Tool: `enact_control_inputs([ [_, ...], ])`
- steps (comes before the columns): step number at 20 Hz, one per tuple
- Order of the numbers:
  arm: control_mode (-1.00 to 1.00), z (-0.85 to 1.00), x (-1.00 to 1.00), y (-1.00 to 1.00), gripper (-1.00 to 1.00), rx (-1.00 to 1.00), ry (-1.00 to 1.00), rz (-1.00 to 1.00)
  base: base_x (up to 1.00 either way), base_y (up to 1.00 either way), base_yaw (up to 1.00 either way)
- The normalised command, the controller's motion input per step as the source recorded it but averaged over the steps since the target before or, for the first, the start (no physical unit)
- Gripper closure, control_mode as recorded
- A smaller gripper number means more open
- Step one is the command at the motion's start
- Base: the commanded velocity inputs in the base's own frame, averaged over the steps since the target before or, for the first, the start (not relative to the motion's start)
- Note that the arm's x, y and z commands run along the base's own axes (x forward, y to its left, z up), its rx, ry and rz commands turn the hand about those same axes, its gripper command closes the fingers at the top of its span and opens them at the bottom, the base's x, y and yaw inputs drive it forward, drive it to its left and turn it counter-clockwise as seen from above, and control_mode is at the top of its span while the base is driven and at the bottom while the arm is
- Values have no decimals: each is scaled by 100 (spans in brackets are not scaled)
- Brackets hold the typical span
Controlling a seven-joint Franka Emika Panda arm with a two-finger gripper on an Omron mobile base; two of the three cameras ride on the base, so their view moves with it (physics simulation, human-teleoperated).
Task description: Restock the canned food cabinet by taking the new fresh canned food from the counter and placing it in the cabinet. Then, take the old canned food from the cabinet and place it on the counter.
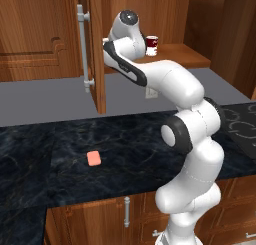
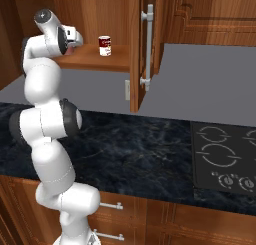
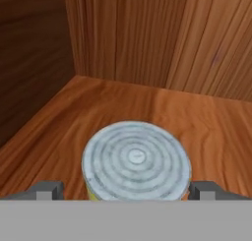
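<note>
The gripper [image 3: 127, 193] is straddling the old canned food [image 3: 136, 160] near the shelf's [image 3: 206, 122] left corner, jaws spread; closing off-centre risks tipping it.

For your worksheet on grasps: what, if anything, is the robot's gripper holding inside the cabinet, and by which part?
Cannot be told for sure. The gripper straddles the old canned food, a fingertip at each side near its lid; contact is not visible.

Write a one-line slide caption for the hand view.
Gripper straddling a can's ringed lid on the cabinet shelf, fingers on either side.
</note>
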Motion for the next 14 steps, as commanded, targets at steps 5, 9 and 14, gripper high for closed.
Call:
enact_control_inputs([
  [5,-100,-5,25,0,100,0,0,0,0,0,0],
  [9,-100,0,5,0,100,0,0,0,0,0,0],
  [14,-100,0,-3,0,100,0,0,0,0,0,0],
])
